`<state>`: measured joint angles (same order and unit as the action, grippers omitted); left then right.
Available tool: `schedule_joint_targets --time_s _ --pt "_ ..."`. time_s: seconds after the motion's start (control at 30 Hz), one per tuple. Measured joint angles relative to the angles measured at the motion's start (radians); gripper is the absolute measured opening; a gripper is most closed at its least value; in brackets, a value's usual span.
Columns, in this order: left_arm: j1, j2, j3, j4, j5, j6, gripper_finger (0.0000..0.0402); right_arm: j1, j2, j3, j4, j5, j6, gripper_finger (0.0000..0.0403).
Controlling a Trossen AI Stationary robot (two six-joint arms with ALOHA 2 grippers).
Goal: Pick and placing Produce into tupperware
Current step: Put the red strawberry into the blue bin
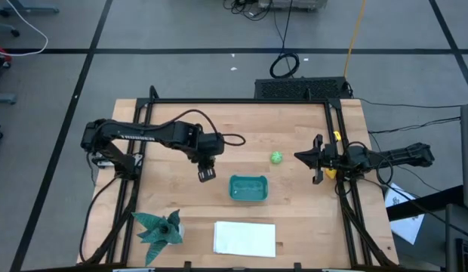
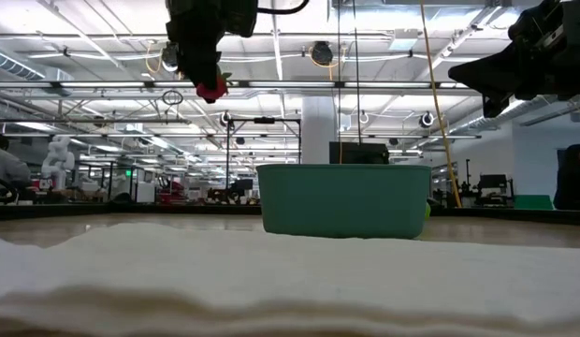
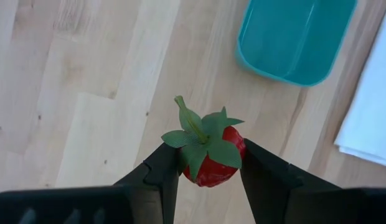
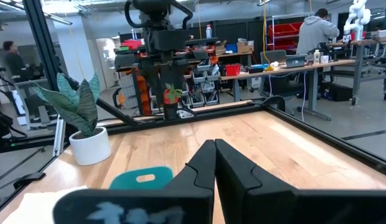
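The left gripper (image 3: 208, 163) pinches one red toy strawberry (image 3: 211, 158) between its two fingers, raised above the wooden table (image 1: 294, 219) near the middle, a little toward the left edge. The strawberry's green leaves and thin stem point up toward the wrist camera, its red tip hidden below; its long axis runs stem to tip, roughly upright.

One teal tupperware tub (image 1: 248, 188) sits open and upright near the table's centre, its long axis parallel to the front edge, apart from the gripper. In the high view nothing shows inside it. One light green round toy (image 1: 276, 158) lies on the table beyond the tub, toward the back edge. A yellow piece shows near the right gripper.

The right gripper (image 4: 213, 149) waits near the right edge, fingers pressed together, nothing between them.

One white folded cloth (image 1: 245, 238) lies at the front edge, and one potted spiky plant (image 1: 160, 229) stands near the front-left corner.
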<state>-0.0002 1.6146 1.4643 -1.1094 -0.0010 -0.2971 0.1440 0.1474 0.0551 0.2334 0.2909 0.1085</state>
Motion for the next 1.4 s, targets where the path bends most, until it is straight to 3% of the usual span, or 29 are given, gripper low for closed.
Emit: schedule_joint_targets --time_s 0.37,1.17,1.4 --pt "0.004 0.000 0.000 0.145 -0.005 -0.018 0.0141 0.000 0.000 0.000 0.000 0.000 0.000 0.0000" --pt "0.108 0.082 0.002 0.363 0.194 0.060 0.0141 0.000 0.000 0.000 0.000 0.000 0.000 0.0000" --pt "0.107 0.129 0.132 0.321 0.188 0.098 0.0141 0.000 0.000 0.000 0.002 0.000 0.000 0.0000"
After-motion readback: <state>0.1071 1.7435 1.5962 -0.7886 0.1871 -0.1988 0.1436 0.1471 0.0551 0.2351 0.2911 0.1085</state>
